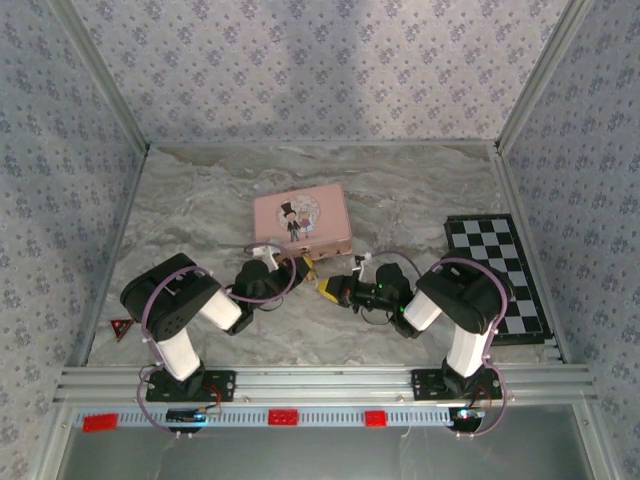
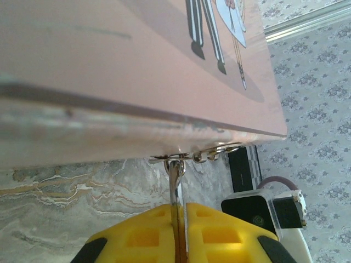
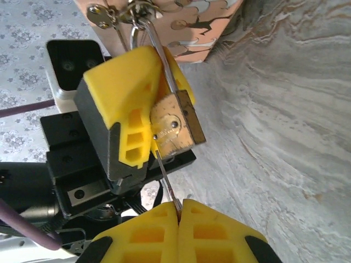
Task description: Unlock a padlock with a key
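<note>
Mid table (image 1: 420,190): left pincer (image 2: 178,233) clamped on the padlock (image 3: 174,127), which hangs by its shackle (image 3: 156,49) from the hasp (image 3: 109,13) on the near side of the pink box (image 1: 300,220). To the right, right pincer (image 3: 179,227) clamped on 1 thin key (image 3: 163,172), tip at the keyhole.

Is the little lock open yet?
Not yet. Done: the left gripper pinches the padlock steady. In hand: the right gripper holds the key with its tip at the keyhole. Left: turning it, since the shackle hangs hooked through the clasp of the pink box.
</note>
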`<state>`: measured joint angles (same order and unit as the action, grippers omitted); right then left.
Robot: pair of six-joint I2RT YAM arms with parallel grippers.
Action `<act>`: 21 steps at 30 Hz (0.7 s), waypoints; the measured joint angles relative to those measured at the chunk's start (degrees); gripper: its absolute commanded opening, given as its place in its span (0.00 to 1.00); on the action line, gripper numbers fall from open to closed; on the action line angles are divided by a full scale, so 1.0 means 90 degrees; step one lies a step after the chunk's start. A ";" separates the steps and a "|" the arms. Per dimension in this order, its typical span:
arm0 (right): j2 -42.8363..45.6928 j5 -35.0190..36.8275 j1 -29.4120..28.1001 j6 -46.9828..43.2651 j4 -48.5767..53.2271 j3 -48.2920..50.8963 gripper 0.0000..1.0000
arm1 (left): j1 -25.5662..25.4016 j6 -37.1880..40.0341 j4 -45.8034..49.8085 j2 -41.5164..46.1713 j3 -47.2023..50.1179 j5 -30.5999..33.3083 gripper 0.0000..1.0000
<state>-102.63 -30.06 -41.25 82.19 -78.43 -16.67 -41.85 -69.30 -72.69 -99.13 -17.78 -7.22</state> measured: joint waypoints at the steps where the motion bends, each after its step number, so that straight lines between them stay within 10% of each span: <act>1: 0.0000 -0.0010 0.0000 0.0015 -0.0002 -0.0005 0.00 | 0.0000 -0.0010 -0.0010 0.0000 0.0002 0.0007 0.00; 21: -0.0185 -0.0041 -0.0253 0.0107 -0.0015 -0.0223 0.00 | 0.0039 -0.0216 -0.0143 0.0002 0.0032 0.0087 0.00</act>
<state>-104.29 -30.44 -43.53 83.15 -78.56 -18.68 -41.50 -71.24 -73.97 -99.11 -17.50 -6.44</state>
